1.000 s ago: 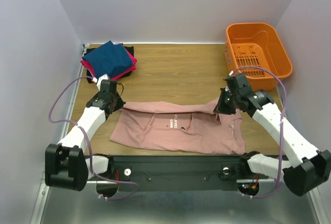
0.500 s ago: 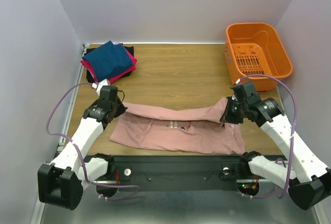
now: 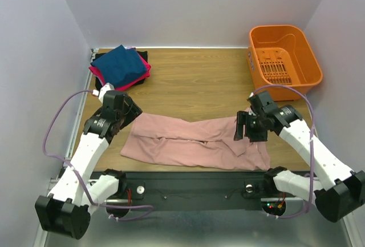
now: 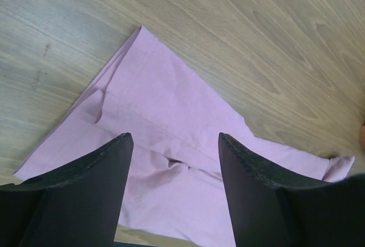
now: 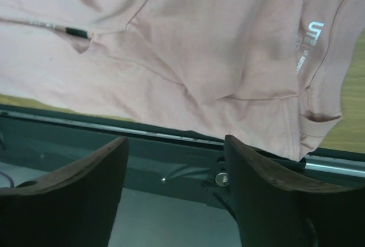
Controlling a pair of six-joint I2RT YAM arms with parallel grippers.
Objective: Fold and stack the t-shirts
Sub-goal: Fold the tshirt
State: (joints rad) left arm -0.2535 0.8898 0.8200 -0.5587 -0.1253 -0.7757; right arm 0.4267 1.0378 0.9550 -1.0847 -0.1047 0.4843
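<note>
Top view, hands: my left gripper point(image 3: 129, 112) and right gripper point(image 3: 242, 128) both stand wide, gripping nothing, one over each end of the pink t-shirt point(image 3: 194, 144).
Top view, surroundings: folded stack point(image 3: 121, 67) of tees beyond my left hand, orange basket point(image 3: 311, 76) beyond my right; both well apart from the pink one.
Left wrist view: shirt corner flat on the table point(image 4: 256, 24), showing between and ahead of my fingers point(image 4: 91, 190).
Right wrist view: only here, white print point(image 5: 313, 31); shirt edge meets dark rail point(image 5: 114, 128) near my fingertips.
</note>
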